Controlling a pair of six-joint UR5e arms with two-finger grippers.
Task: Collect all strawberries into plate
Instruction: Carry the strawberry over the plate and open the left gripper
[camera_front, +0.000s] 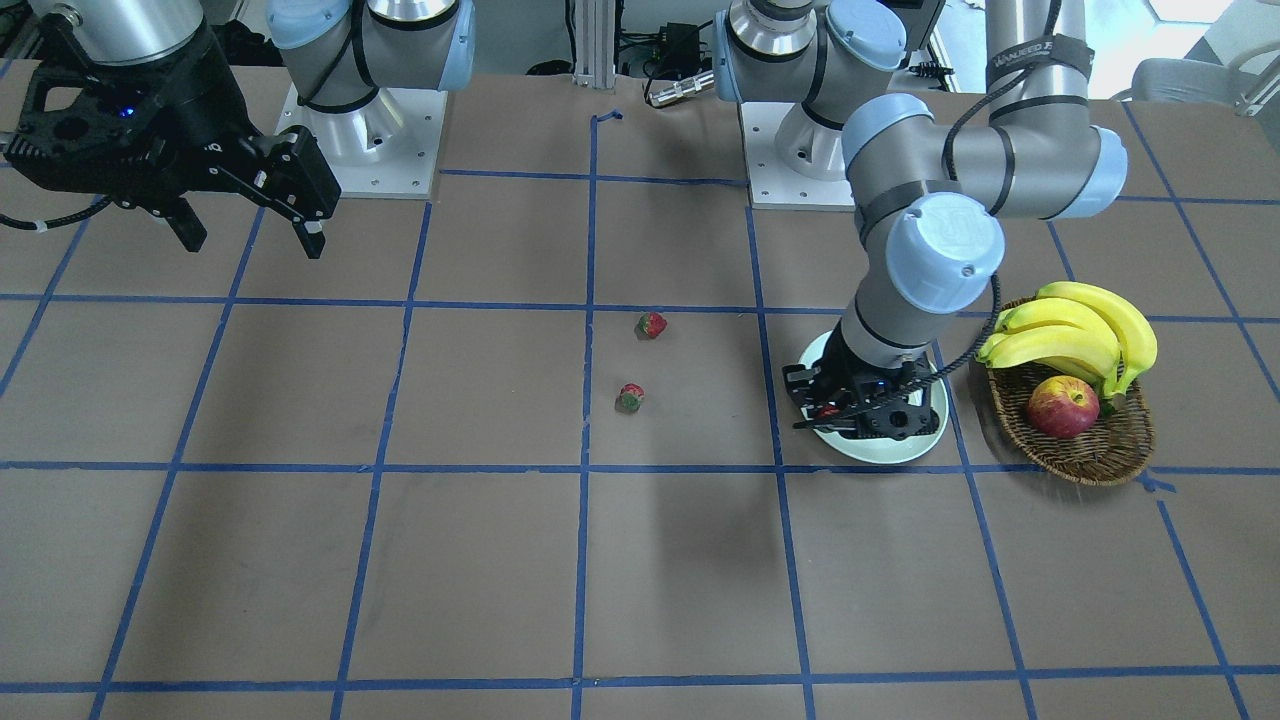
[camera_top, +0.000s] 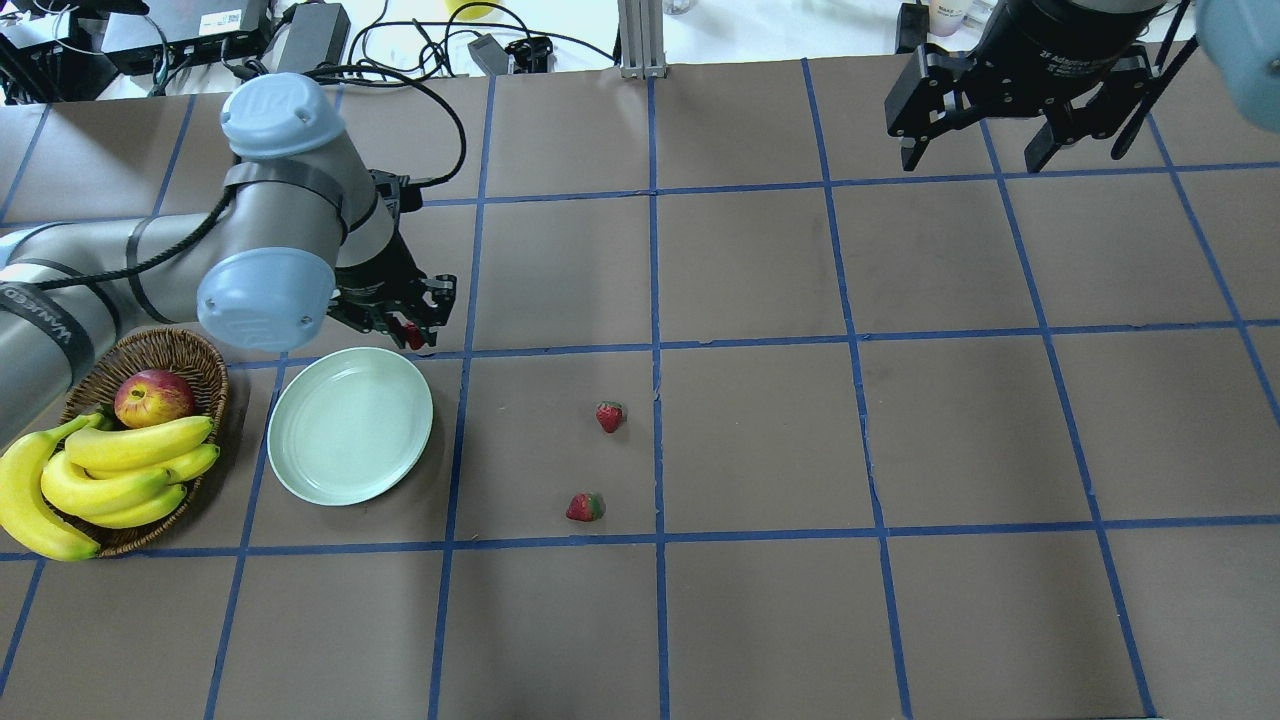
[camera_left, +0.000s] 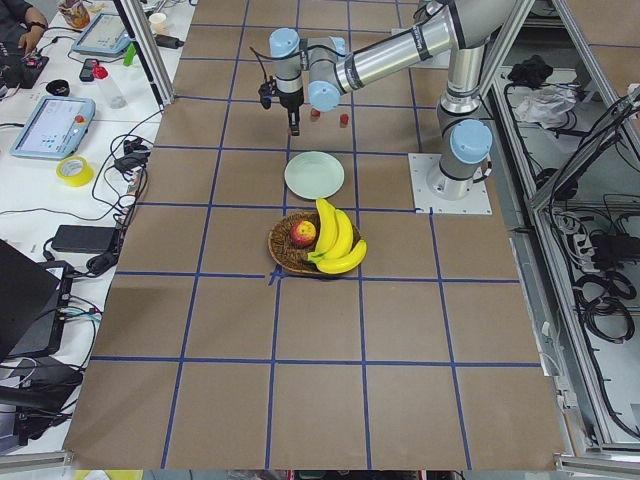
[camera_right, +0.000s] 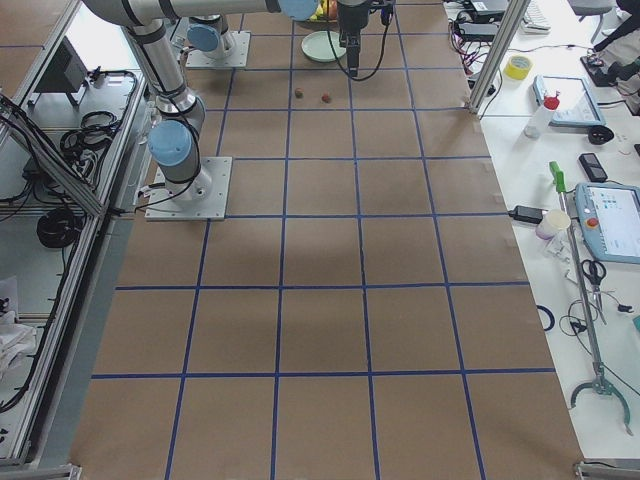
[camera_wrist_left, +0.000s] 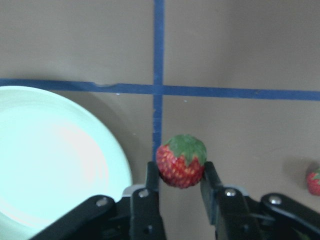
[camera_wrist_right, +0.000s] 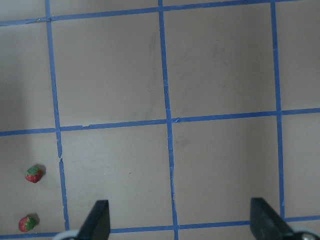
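- Strawberry (camera_wrist_left: 181, 161) sits clenched in the left tool (camera_wrist_left: 180, 175), above bare bench (camera_top: 750, 430).
- Mint-green plate (camera_top: 350, 425) lies just beside that tool, its rim near the held berry.
- Two more strawberries (camera_top: 610, 416) (camera_top: 586, 507) lie on the bench between both tools.
- Right tool (camera_top: 970, 160) hangs released, fingers wide apart.

The plate (camera_top: 350, 425) looks smooth and glossy. The strawberry (camera_wrist_left: 180, 161) has dimpled, faintly shiny skin (its leafy cap matt). Matt brown paper covers the table (camera_top: 760, 430), and the basket (camera_top: 205, 362) is rough woven wicker.
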